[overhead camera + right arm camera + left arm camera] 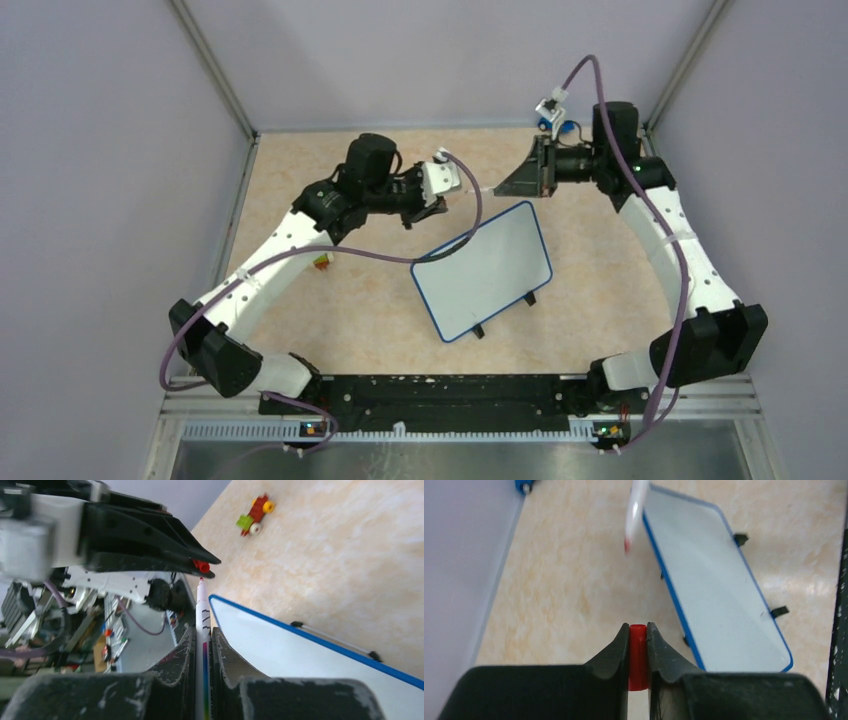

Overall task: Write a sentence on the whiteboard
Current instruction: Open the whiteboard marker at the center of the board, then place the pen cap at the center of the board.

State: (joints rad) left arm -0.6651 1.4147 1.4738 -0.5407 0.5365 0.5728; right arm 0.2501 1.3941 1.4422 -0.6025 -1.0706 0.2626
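Observation:
The whiteboard (485,270) lies tilted at mid-table, white with a thin blue rim and black clip feet. Its face (714,580) is blank; no sentence is in view. My left gripper (638,630) is shut on a small red marker cap (638,655), above the table just left of the board's far corner. My right gripper (202,632) is shut on a white marker (202,620) whose bare red tip points at the cap (202,566), a short gap away. From above, the two grippers (435,205) (505,187) face each other behind the board.
A small toy car of coloured bricks (322,261) sits on the table left of the board, under the left arm. A blue-and-white object (555,115) is at the back right corner. Grey walls close in three sides.

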